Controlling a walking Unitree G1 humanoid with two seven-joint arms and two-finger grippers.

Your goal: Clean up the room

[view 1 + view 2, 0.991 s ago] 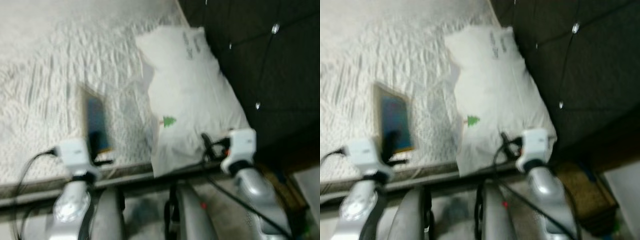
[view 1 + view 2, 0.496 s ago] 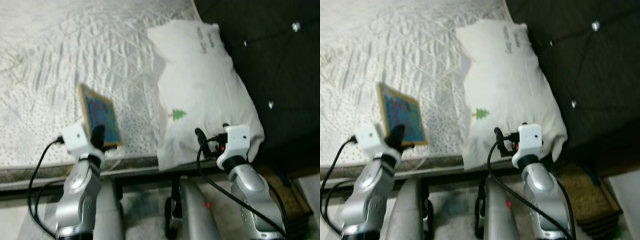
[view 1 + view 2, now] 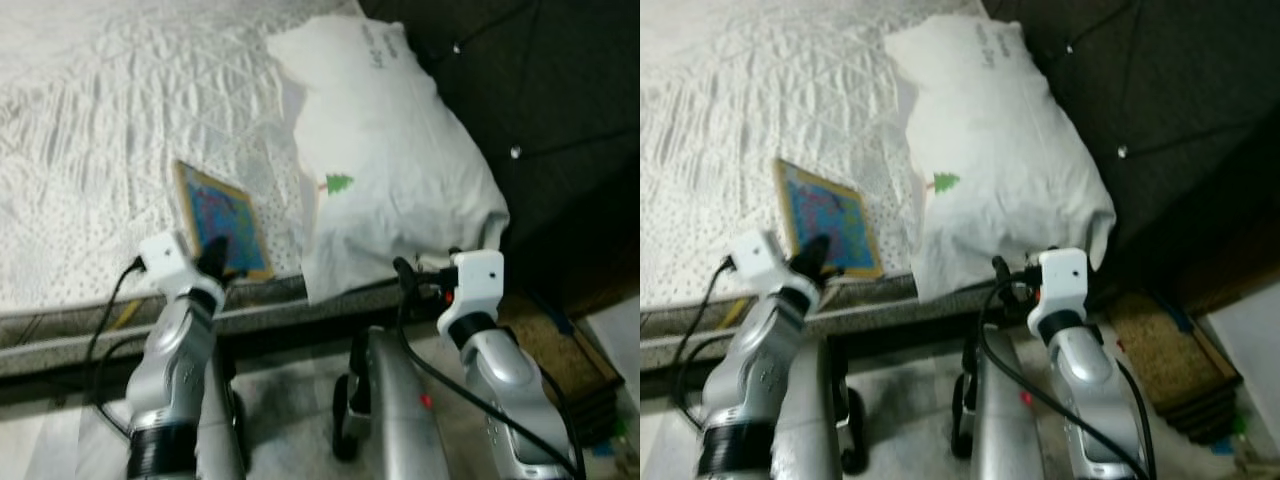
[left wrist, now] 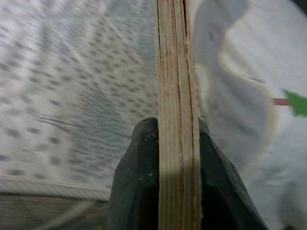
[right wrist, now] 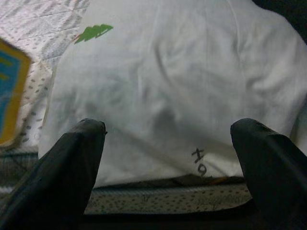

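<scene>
Bedroom — quilted white bed (image 3: 90,130), pillow (image 3: 390,170), dark tufted headboard (image 3: 540,90).

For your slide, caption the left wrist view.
Left gripper clamps the wooden board edge-on above the quilted bed.

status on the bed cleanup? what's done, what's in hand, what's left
Done: nothing visibly put away yet. In hand: the left gripper is shut on the edge of the wooden-framed picture board, holding it over the bed near its edge. Left: placing the board somewhere. The white pillow lies at the headboard end; the right gripper is open, facing it, not touching.
</scene>
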